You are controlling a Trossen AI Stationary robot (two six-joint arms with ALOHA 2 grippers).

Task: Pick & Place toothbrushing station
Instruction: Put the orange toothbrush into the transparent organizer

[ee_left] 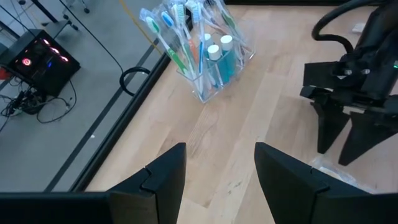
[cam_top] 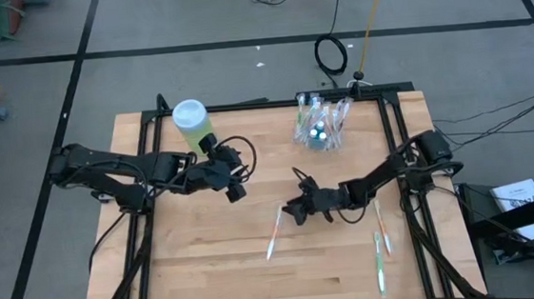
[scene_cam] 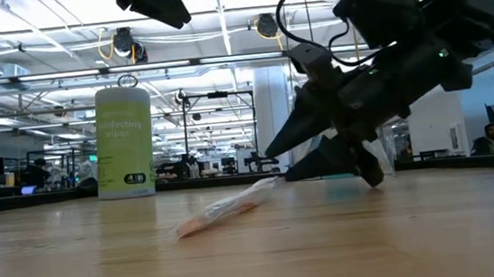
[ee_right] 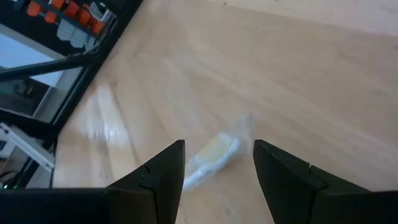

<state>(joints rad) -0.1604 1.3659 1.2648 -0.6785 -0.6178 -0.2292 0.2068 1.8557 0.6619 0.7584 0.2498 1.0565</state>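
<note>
A clear plastic cup (cam_top: pixel 321 126) holding several toothbrushes and small blue tubes stands at the table's far side; it also shows in the left wrist view (ee_left: pixel 202 53). A wrapped toothbrush with a pink-orange handle (cam_top: pixel 274 235) lies flat on the table near the middle. My right gripper (cam_top: pixel 295 207) is open and low over the toothbrush's far end (ee_right: pixel 212 154), with one finger on either side of it; I see no touch. My left gripper (cam_top: pixel 236 188) is open and empty, raised above the table to the left of the right gripper.
A light-green canister with a white lid (cam_top: pixel 191 124) stands at the far left, beside my left arm. Two more toothbrushes (cam_top: pixel 383 232) (cam_top: pixel 379 267) lie on the table near the right edge. Bare wood lies toward the near left.
</note>
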